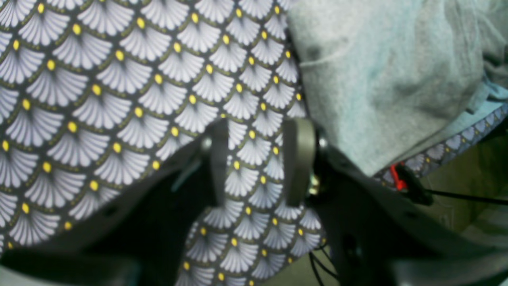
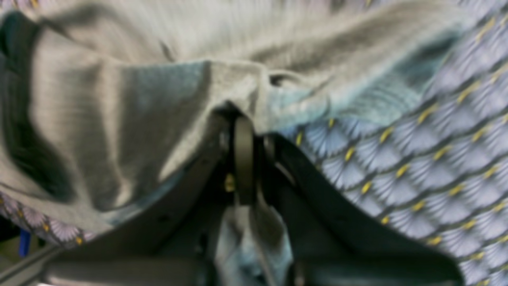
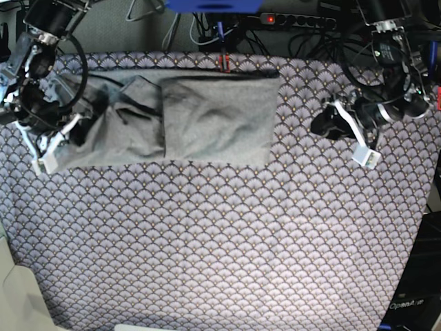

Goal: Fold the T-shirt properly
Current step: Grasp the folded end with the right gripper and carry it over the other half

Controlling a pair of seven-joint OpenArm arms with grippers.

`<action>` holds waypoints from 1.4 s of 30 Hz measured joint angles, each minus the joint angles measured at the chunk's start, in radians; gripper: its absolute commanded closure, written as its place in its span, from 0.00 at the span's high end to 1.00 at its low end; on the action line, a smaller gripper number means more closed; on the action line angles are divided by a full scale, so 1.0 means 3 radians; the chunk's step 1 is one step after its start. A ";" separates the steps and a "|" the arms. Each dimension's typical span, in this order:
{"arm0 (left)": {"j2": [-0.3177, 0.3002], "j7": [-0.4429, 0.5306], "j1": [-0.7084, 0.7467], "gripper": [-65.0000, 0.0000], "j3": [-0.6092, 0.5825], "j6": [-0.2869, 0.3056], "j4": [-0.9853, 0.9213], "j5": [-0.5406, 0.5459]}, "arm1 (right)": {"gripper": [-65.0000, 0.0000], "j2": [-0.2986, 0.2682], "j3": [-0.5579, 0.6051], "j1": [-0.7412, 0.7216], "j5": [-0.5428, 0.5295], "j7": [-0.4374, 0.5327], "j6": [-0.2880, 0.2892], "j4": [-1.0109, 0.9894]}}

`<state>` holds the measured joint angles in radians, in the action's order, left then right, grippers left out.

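Observation:
The light grey T-shirt lies partly folded along the far edge of the table, from the left side to the middle. In the right wrist view the right gripper is shut on a bunched edge of the T-shirt, and cloth shows between its jaws. In the base view it is at the shirt's left end. The left gripper is open and empty over the tablecloth, with the T-shirt just to its right. In the base view it hovers right of the shirt, apart from it.
The purple-grey fan-scale tablecloth covers the whole table. Its edge shows in the left wrist view beside the shirt. A power strip and cables lie behind the table's far edge.

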<state>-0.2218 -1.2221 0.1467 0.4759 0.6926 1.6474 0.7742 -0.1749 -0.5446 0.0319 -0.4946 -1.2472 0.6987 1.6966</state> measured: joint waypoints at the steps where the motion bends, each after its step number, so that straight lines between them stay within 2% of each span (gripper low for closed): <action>1: 0.0000 0.0000 0.0000 0.35 0.0000 0.0000 0.0000 0.0000 | 0.00 0.0018 0.0000 0.0009 -0.0013 -0.0008 0.0000 0.0117; 5: -0.0004 0.0001 -0.0008 0.35 0.0001 0.0000 0.0000 -0.0003 | 0.00 0.0120 0.0006 0.0047 0.0019 -0.0343 0.0000 0.0451; 8: -0.0009 0.0001 -0.0006 0.35 0.0001 0.0000 0.0000 -0.0004 | 0.00 0.0200 0.0015 0.0062 -0.0009 -0.0365 0.0000 0.0652; 12: -0.0019 0.0001 0.0017 0.35 0.0003 0.0000 0.0000 -0.0009 | 0.00 0.0249 0.0301 0.0095 0.0001 -0.0439 0.0000 0.0694; 21: -0.0047 0.0003 0.0051 0.35 0.0001 0.0000 0.0000 0.0003 | 0.00 0.0549 0.0958 0.0239 0.0001 -0.0467 0.0000 0.0697; 25: -0.0142 -0.0013 0.0100 0.35 0.0005 0.0000 0.0000 0.0004 | 0.00 0.0668 0.1165 0.0253 0.0008 -0.0469 0.0000 0.0697; 30: -0.0226 0.0014 0.0130 0.35 0.0004 -0.0001 0.0000 0.0008 | 0.00 0.0835 0.1492 0.0145 0.0028 -0.0468 0.0000 0.0697; 37: -0.0240 0.0005 0.0181 0.35 0.0004 0.0000 -0.0006 -0.0008 | 0.00 0.1062 0.1891 -0.0098 0.0023 -0.0478 0.0000 0.0698; 42: -0.0248 0.0000 0.0212 0.35 0.0004 0.0001 -0.0006 -0.0010 | 0.00 0.1081 0.2179 -0.0071 0.0019 -0.0469 0.0000 0.0697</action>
<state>-0.2962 -1.2221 0.2104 0.4770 0.6930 1.6455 0.7712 0.1493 0.1093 0.0105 -0.4889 -1.3880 0.6987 1.9057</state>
